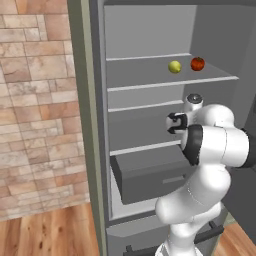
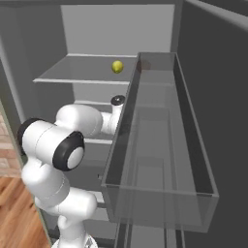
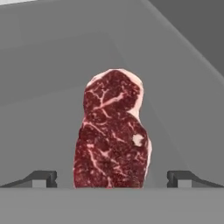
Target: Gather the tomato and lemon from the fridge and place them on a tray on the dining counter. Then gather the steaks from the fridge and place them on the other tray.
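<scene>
Fridge (image 1: 150, 125) open in left view, lemon (image 1: 174, 66) beside tomato (image 1: 198, 63) on upper shelf. Right view: lemon (image 2: 117, 66) on the shelf. Hand view: hand (image 3: 112, 178) spread wide, steak (image 3: 113, 131) between fingertips, untouched.

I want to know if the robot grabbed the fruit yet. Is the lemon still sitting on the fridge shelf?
Yes, the lemon sits on an upper shelf of the open fridge, right beside the tomato.
</scene>
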